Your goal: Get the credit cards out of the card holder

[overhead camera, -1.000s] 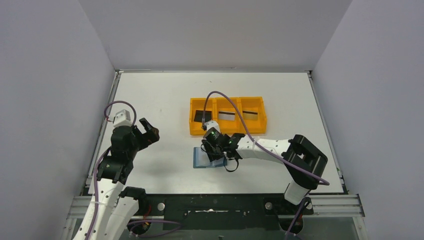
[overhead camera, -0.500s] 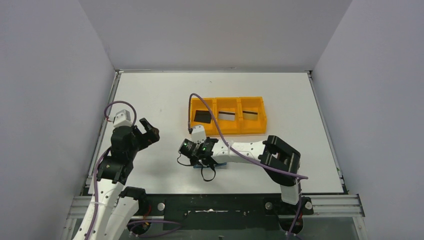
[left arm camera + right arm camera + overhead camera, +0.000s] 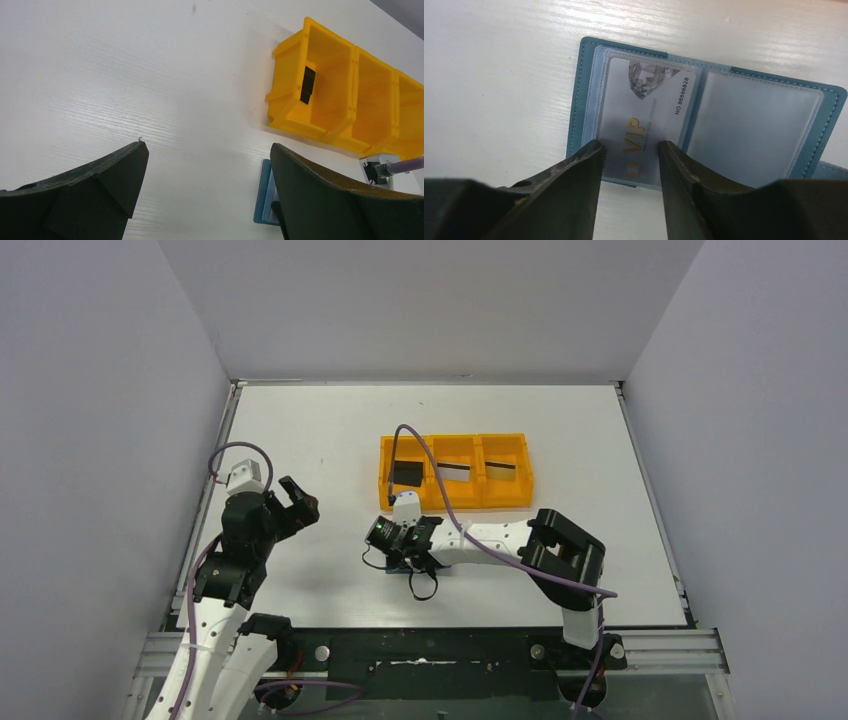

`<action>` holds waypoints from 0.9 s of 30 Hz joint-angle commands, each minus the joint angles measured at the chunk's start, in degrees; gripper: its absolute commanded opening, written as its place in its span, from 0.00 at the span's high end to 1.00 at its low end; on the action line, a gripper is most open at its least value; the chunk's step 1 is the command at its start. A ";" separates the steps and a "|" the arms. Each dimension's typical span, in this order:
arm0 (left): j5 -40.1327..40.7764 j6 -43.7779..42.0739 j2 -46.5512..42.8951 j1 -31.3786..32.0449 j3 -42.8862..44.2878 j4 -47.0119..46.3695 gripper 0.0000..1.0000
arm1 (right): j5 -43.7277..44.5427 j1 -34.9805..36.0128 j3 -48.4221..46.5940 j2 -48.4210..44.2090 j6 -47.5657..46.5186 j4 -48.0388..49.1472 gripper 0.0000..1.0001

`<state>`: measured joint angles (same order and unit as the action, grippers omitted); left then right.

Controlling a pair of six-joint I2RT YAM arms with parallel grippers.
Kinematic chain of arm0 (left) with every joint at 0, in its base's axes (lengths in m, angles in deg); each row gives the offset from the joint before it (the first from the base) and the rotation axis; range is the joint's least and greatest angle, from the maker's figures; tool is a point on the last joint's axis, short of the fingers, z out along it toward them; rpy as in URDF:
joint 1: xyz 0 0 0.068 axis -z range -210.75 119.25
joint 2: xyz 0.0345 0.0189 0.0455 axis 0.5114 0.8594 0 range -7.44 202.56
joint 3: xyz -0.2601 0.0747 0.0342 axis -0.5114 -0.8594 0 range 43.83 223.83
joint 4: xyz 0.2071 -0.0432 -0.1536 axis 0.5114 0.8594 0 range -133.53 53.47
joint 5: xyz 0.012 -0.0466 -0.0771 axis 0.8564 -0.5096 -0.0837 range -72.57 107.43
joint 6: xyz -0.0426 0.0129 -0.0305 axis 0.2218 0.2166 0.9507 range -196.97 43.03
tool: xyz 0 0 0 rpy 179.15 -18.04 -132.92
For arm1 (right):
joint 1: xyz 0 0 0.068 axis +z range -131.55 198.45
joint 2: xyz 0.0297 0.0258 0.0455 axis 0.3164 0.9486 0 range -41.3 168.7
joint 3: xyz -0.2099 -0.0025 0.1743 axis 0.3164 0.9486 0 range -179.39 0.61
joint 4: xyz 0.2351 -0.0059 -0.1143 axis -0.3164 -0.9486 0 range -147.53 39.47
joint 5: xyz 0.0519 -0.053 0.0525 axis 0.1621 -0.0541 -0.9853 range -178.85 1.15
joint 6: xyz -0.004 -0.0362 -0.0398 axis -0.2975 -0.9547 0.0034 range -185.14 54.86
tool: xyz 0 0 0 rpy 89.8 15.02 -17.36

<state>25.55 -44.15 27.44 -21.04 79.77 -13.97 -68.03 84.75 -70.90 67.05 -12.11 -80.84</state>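
Slippage worries me: my right tool [image 3: 630, 147], half-spread and empty, straddles the silver-grey VIP credit card [image 3: 649, 115] sleeved in the open teal-blue folding card holder [image 3: 699, 115] lying toward the near edge of the table [image 3: 300, 440], so pulling may drag the unpinned holder while my left tool [image 3: 208, 146] hangs wide.

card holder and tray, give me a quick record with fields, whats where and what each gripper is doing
card holder: lying open, inner faces up
pocket under the right gripper: silver-grey VIP card inside
other pocket: looks empty
orange tray: one card in each of its three compartments, black card in the left one
right gripper: jaws apart over the VIP card's near edge, nothing held
left gripper: open, empty, off to the side
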 commanded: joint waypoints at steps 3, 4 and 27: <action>0.13 0.32 -0.55 0.22 0.43 -2.14 0.04 | -0.10 -0.60 1.28 1.27 1.71 -1.18 0.70; 0.07 0.32 -0.51 0.22 0.42 -2.14 0.04 | 0.13 -0.60 1.28 1.25 1.72 -1.31 0.74; -15.79 4.46 2.71 0.22 -1.57 -7.37 0.06 | -13.05 -3.57 11.42 -12.72 -3.38 21.48 1.00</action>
<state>20.42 -43.19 29.21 -21.04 79.55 -14.67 -76.07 82.17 -61.17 59.58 -15.62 -70.02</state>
